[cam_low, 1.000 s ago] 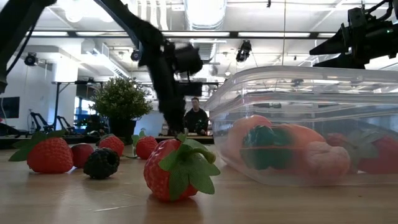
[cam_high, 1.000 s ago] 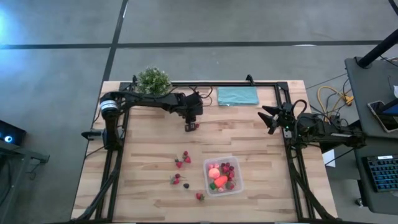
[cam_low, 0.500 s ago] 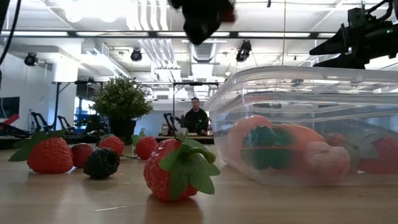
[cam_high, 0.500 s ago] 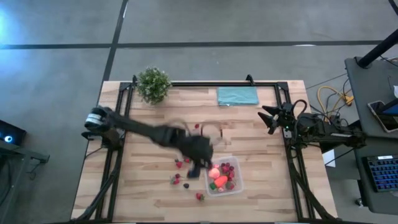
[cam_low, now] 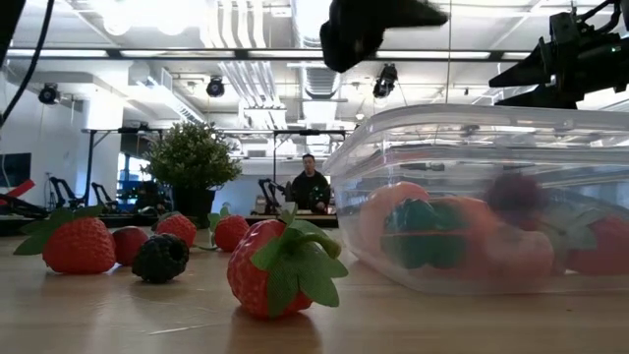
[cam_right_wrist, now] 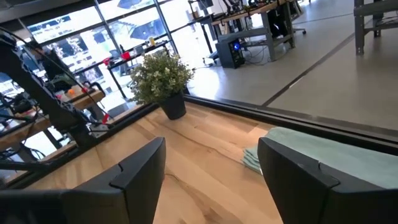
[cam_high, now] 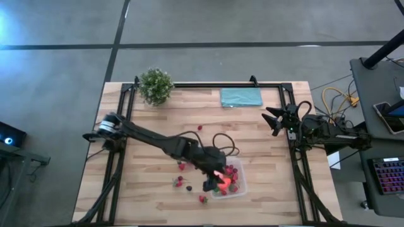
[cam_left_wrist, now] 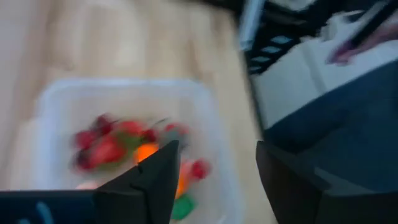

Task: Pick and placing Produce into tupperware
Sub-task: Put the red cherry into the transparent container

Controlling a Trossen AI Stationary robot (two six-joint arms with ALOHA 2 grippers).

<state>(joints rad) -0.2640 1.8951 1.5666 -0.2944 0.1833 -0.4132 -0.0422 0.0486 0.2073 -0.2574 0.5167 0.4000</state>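
Directly below the spread left pincer (cam_left_wrist: 211, 180) lies the tupperware (cam_left_wrist: 50, 106), holding Produce (cam_left_wrist: 118, 146).

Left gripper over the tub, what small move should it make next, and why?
Probably lift straight up and swing back toward the loose strawberries. The left gripper hangs over the clear tub with fingers open and nothing between them, while several pieces lie on the table beside the tub.

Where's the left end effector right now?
In the high view, the left end effector is over the near-left part of the tupperware, fingers open, with loose strawberries on the table to its left.
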